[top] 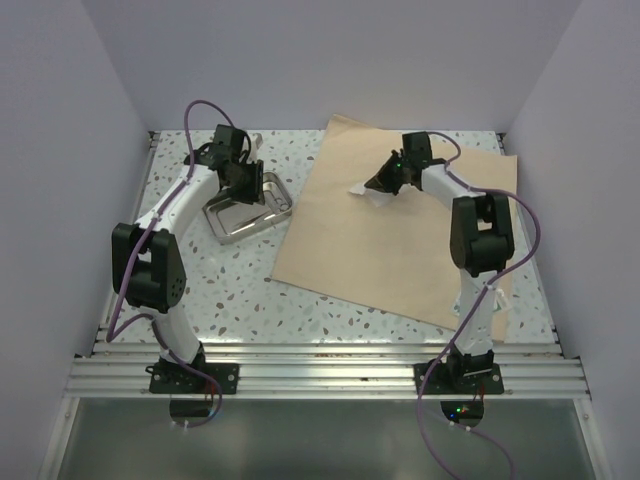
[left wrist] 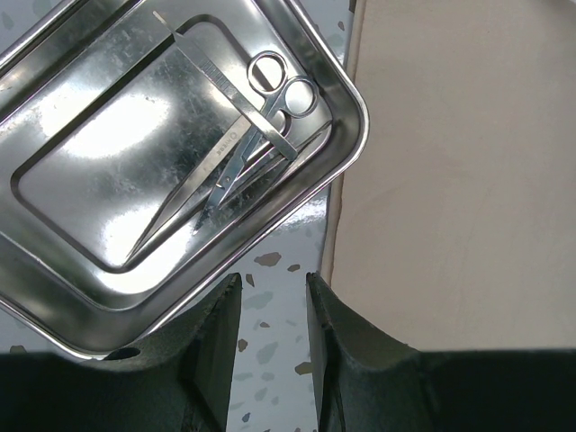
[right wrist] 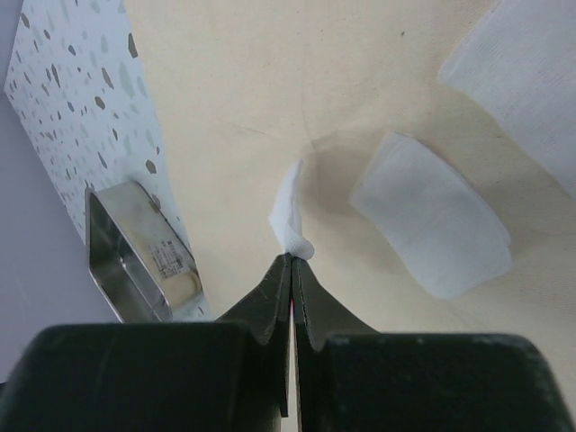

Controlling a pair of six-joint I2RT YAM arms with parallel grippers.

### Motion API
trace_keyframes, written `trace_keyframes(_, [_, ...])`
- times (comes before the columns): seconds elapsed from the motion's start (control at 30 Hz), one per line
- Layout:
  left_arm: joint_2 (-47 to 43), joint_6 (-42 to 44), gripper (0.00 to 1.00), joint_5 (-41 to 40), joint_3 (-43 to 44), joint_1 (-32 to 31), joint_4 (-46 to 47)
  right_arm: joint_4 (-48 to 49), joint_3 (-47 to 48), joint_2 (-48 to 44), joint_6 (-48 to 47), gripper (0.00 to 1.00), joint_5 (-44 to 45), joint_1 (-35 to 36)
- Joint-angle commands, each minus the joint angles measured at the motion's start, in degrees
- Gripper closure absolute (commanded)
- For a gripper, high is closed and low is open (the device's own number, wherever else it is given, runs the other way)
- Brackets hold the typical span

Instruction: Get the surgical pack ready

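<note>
On the right half of the table (top: 230, 290) the tan wrap sheet (top: 400, 250) lies spread flat. The right gripper (right wrist: 292, 261) is over its far-left part, jaws pressed together on the corner of a pinched gauze piece (right wrist: 290, 207) that stands up off the sheet. Two loose gauze squares (right wrist: 432, 216) lie flat on the sheet just beside it. The metal tray (left wrist: 358, 126) sits on bare table right at the sheet's left edge, its corner rim reaching over it, and holds scissors (left wrist: 286, 97) and other slim instruments (left wrist: 225, 67). The left gripper (left wrist: 270, 337) hovers by the tray rim nearest the sheet, fingers apart with only speckled table between them, gripping nothing. Step in hand, my read: laying gauze out on the sheet, tray not yet brought over. Next move likely calls for setting the pinched piece down flat and releasing it, then the left closing on the tray rim to carry it onto the sheet. In the way: the loose gauze may sit where the tray should land. The rim is thin, the instruments could slide, and dragging could wrinkle the sheet.
</note>
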Motion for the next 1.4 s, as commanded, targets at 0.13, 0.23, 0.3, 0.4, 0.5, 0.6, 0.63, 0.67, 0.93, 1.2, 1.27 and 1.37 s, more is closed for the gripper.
trace_keyframes(0.13, [-0.21,-0.45,0.61,1.42,1.95,-0.06,2.24,1.44,-1.64,-0.30,-1.09,1.00,3.25,-2.83])
trace_keyframes(0.23, [0.05,-0.71,0.61,1.86,2.04,-0.06,2.42,1.27,-2.08,-0.30,-1.26,1.00,3.43,-3.18])
trace_keyframes(0.3, [0.32,-0.72,0.61,2.03,2.13,-0.06,2.60,1.09,-2.87,-0.47,-1.44,1.00,4.13,-3.36])
trace_keyframes(0.4, [0.49,-0.72,0.61,2.30,2.31,-0.06,2.60,1.44,-3.84,-0.74,-1.35,1.00,4.40,-3.54])
trace_keyframes(0.5, [0.41,-0.72,0.61,2.39,2.39,-0.14,2.51,0.83,-3.93,-0.65,-1.35,1.00,4.31,-3.62])
trace_keyframes(0.6, [0.41,-0.72,0.61,2.39,2.31,-0.14,2.51,0.13,-4.37,-0.74,-1.44,1.00,4.57,-3.71])
trace_keyframes(0.63, [0.49,-0.72,0.61,2.39,2.31,-0.14,2.60,0.04,-4.46,-0.91,-1.44,1.00,4.92,-3.71])
trace_keyframes(0.67, [0.58,-0.72,0.61,2.47,2.22,-0.14,2.51,0.12,-4.63,-1.09,-1.53,1.00,4.92,-3.89])
trace_keyframes(0.93, [0.32,-0.80,0.61,2.65,1.69,-0.23,2.68,-0.32,-6.21,-2.14,-1.61,1.00,5.98,-4.24])
trace_keyframes(1.2, [0.32,-0.80,0.61,2.82,1.43,-0.23,2.86,0.56,-8.32,-3.20,-0.91,1.00,5.98,-4.42])
trace_keyframes(1.27, [0.41,-0.80,0.61,2.82,1.43,-0.23,2.86,0.74,-8.32,-3.38,-0.91,1.00,5.72,-4.33])
trace_keyframes(1.37, [0.41,-0.89,0.61,2.82,1.43,-0.32,2.86,1.09,-8.32,-4.08,-1.00,0.97,4.92,-4.42])
